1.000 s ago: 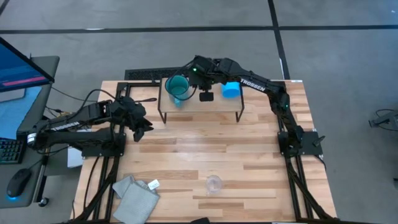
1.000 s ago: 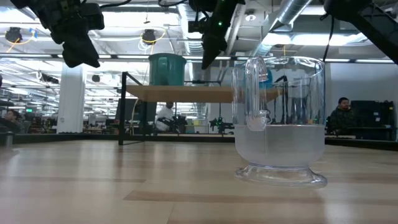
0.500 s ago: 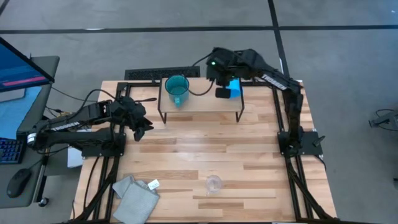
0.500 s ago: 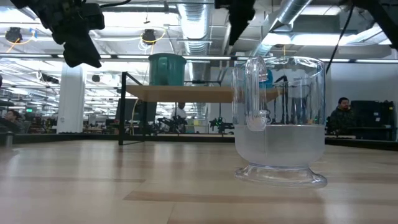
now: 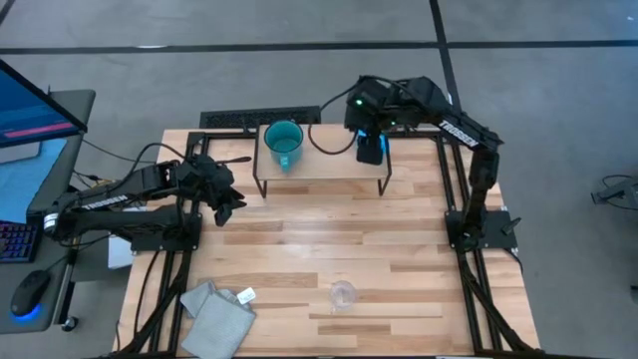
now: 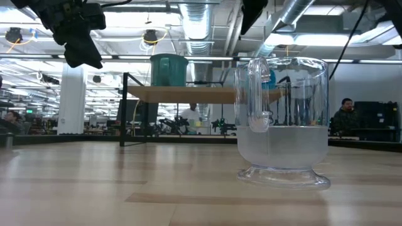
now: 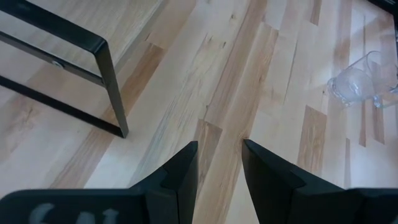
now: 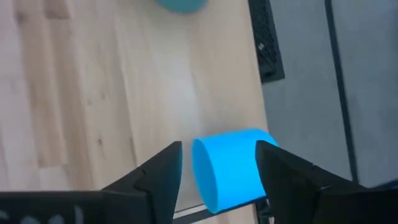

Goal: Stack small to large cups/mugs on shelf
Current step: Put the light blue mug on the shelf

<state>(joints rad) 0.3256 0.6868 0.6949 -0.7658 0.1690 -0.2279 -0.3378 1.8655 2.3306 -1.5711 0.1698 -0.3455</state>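
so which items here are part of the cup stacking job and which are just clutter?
Job:
- teal mug, on the shelf
- blue mug, on the shelf, below the open right gripper fingers
- clear cup, on the table
- left gripper, waiting beside the shelf

Clutter:
- grey cloth at the table's corner

The table (image 5: 299,249) is showing pale and honey-toned wood planks in a striped patchwork. The shelf (image 5: 324,165) is showing a light wood top on thin black legs. The teal mug (image 5: 284,143) is sitting deep blue-green on it, and the blue mug (image 8: 231,167) is glowing bright sky blue. The clear cup (image 5: 343,295) is looking colourless and see-through. The grey cloth (image 5: 216,311) is lying dull grey with a small white tag. The left hand (image 5: 227,204) and right hand (image 8: 217,163) are appearing black, and the arms are bearing white lettering.
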